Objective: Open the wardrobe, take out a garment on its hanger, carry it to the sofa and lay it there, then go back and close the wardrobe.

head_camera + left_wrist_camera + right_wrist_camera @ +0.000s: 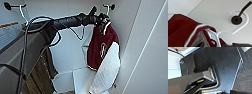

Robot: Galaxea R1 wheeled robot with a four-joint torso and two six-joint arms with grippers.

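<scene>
I am looking into the open wardrobe (67, 50): smooth white panels at the back and side, a white door (147, 50) standing at the right, and flat white boards at its bottom. A dark wood-grain surface (41, 75) runs along the lower left. Black pegs jut from the upper side walls near each top corner, one at the left (7, 5) and one at the right (112, 6).

My left arm (72, 20), black and cable-wrapped, reaches across to the right peg, where my left gripper (100, 18) sits at the collar of the garment (101, 47). Its fingers are open.

The garment hangs against the wardrobe's right side wall: maroon body, soft and matte, with a crinkled white sleeve, a striped collar and a small white emblem. The hanger (230, 32) is thin, glossy white, and its curved hook loops around the round black peg base (236, 20).
</scene>
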